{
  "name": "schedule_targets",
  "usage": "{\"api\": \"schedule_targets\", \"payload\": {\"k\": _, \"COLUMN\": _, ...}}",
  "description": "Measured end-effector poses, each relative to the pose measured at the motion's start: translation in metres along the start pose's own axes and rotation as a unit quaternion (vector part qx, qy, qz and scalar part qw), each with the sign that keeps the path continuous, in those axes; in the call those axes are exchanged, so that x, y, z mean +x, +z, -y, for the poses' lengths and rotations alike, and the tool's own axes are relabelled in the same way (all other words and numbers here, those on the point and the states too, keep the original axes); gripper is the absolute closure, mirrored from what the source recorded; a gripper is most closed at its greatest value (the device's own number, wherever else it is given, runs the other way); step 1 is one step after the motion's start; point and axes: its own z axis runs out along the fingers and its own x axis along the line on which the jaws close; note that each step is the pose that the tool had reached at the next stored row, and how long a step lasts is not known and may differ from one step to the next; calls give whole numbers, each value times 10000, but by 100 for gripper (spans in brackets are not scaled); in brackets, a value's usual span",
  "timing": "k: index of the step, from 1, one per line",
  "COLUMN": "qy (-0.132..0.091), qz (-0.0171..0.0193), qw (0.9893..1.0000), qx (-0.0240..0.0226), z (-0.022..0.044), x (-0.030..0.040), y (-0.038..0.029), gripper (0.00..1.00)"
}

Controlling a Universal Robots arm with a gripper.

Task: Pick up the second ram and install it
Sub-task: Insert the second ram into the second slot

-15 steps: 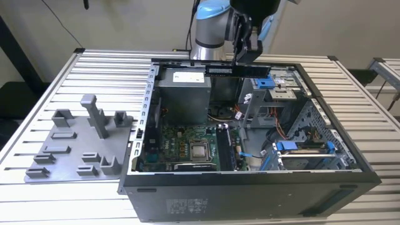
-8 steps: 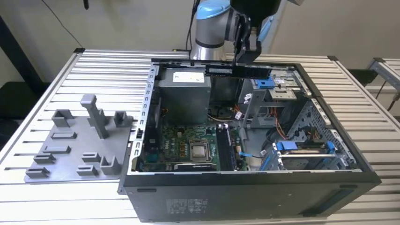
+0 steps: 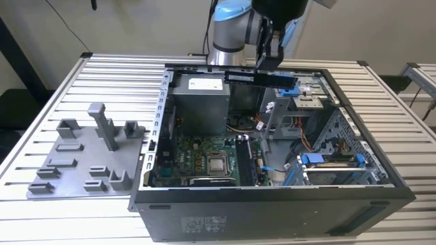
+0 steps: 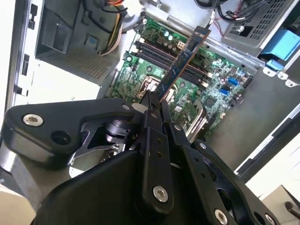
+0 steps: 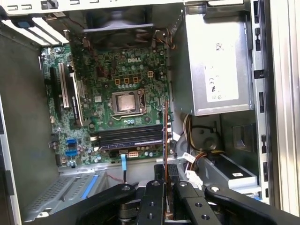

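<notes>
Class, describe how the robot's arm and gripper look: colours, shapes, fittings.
The arm is a silver-grey tube with light blue joint caps. The gripper is matt black: flat linkage bars and rounded housings, pinned with silver screws, narrowing to slim fingers.

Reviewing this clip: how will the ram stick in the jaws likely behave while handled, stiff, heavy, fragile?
Probably stiff: the ram juts straight out of the jaws with no visible sag. Likely light, since a pinch at one part holds it level over the case. Being so thin, it may be fragile against twisting or knocks.
</notes>
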Motion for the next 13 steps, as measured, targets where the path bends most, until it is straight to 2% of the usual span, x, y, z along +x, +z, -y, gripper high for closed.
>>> {"api": "schedule_targets", "payload": {"k": 7, "qy": 338, "qz": 1, "qw": 9994, "qx": 21, "z": 2, "x": 7, "y": 1, "gripper": 86}}
{"api": "schedule_targets", "payload": {"k": 13, "qy": 635, "qz": 1, "qw": 9980, "qx": 39, "z": 2, "x": 10, "y": 2, "gripper": 86}}
